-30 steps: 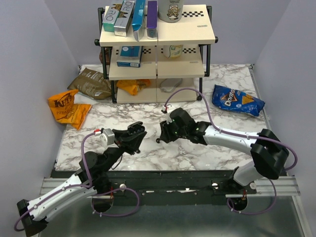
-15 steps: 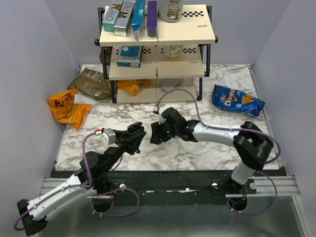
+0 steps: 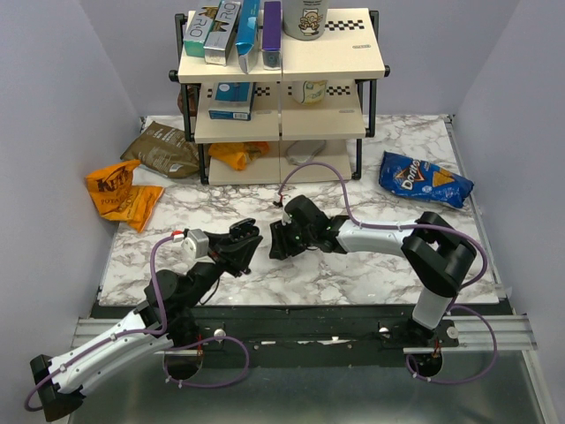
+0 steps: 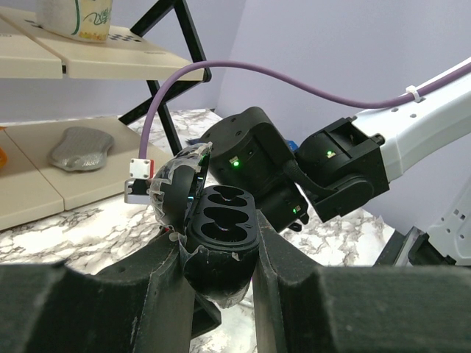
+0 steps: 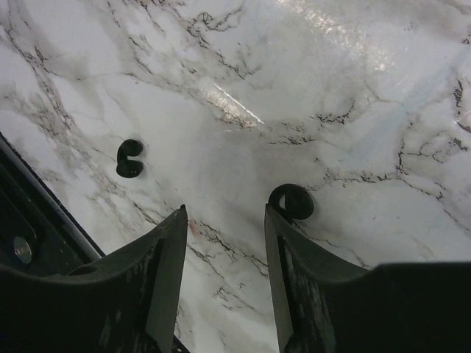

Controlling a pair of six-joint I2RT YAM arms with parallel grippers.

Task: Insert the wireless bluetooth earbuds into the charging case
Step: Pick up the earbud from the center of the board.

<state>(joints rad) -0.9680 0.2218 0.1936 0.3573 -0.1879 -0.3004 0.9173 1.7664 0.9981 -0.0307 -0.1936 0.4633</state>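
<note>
My left gripper (image 4: pixel 218 259) is shut on the charging case (image 4: pixel 221 234), a glossy black oval held off the table with its lid tipped open to the left. Both of its sockets show and nothing sits in them. In the top view this gripper (image 3: pixel 240 245) sits left of centre, close to my right gripper (image 3: pixel 277 240). Two tiny black earbuds lie on the marble below the right wrist. One earbud (image 5: pixel 129 159) lies out to the left. The other earbud (image 5: pixel 292 201) rests against the outer tip of the right finger. My right gripper (image 5: pixel 224 213) is open, with only bare marble between its fingers.
A three-tier shelf rack (image 3: pixel 282 88) with boxes stands at the back. A blue Doritos bag (image 3: pixel 424 179) lies at the right, with an orange bag (image 3: pixel 119 194) and a brown bag (image 3: pixel 163 148) at the left. The table's dark front edge (image 5: pixel 29 220) runs close to the left earbud.
My right arm has swung left, bringing its gripper closer to the left gripper and the case. The left arm and the case have stayed put.
</note>
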